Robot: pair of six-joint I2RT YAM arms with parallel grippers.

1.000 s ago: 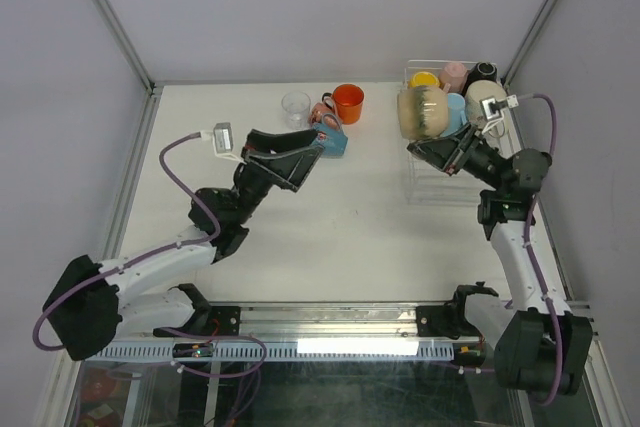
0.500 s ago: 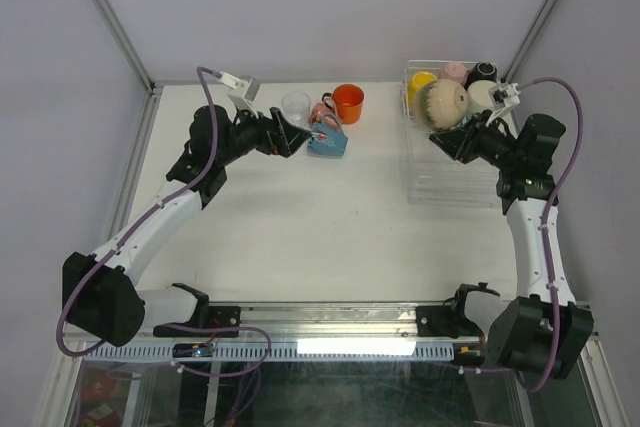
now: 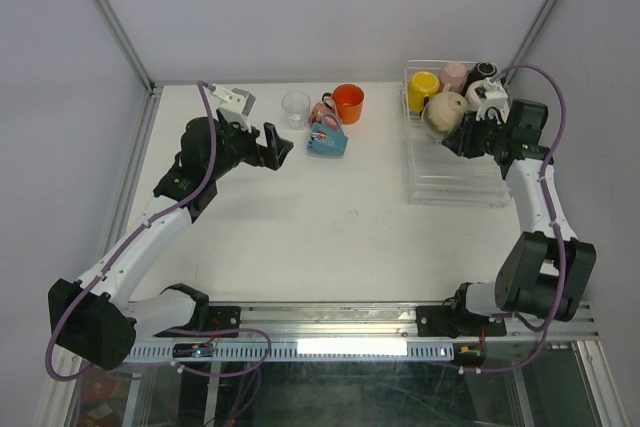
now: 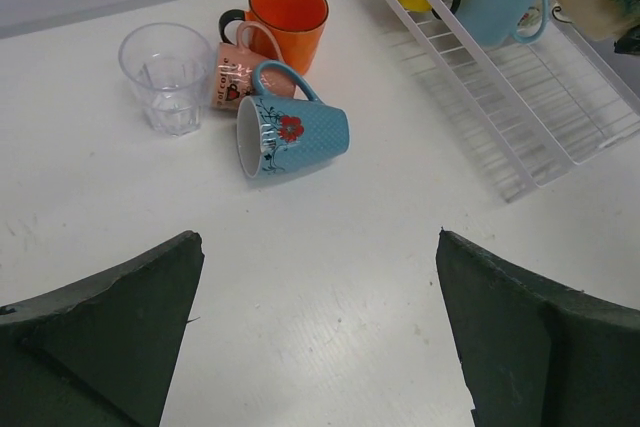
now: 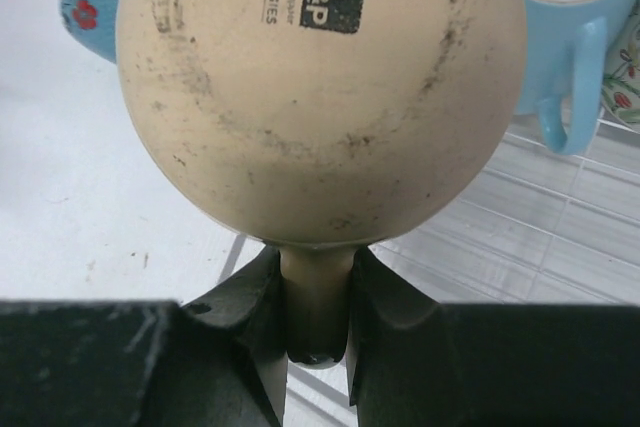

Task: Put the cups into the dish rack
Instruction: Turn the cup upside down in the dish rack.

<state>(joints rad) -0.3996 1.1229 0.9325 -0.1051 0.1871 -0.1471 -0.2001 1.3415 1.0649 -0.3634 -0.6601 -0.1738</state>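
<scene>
My right gripper (image 5: 318,319) is shut on the handle of a beige mug (image 5: 320,87), which hangs bottom toward the camera over the clear dish rack (image 5: 570,237). From above, the beige mug (image 3: 443,114) is at the dish rack's (image 3: 455,197) back left, beside a yellow mug (image 3: 423,84). A light blue mug (image 5: 575,7) stands in the rack behind it. My left gripper (image 4: 318,237) is open and empty over bare table, short of a blue mug (image 4: 295,137) lying on its side. From above, the left gripper (image 3: 279,144) is left of that blue mug (image 3: 327,140).
A clear glass tumbler (image 4: 168,75), a pink mug (image 4: 238,75) and an orange mug (image 4: 290,22) cluster behind the blue mug. A pink mug (image 3: 455,74) and a black mug (image 3: 486,71) stand at the rack's back. Grey walls close in the table.
My left arm has drawn back leftward from the blue mug, still open. My right arm has carried the beige mug back and right, over the rack's back left.
</scene>
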